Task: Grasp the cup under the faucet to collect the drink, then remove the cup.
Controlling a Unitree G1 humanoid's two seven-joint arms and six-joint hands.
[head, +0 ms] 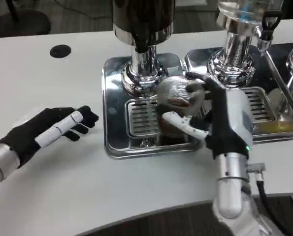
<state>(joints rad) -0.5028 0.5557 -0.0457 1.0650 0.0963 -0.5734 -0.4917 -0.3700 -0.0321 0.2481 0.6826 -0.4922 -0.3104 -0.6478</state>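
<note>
- Head view: the right robot hand [210, 115] is seen wrapped around a clear cup [178, 101], its fingers closed on the cup's side, so the cup is judged to be held.
- The cup is being moved over the grated drip tray [136, 118], just near and right of the dark dispenser's chrome column [142, 64].
- Brownish liquid seems to be held in the cup, though the blur leaves the level uncertain.
- The left robot hand [52, 129] is held just above the white bench [62, 187] at the left, fingers loosely extended, nothing held, apparently waiting.
- A second dispenser [237, 29] is stood to the right on its own tray.
- Grey carpet is seen beyond the bench's far edge.
</note>
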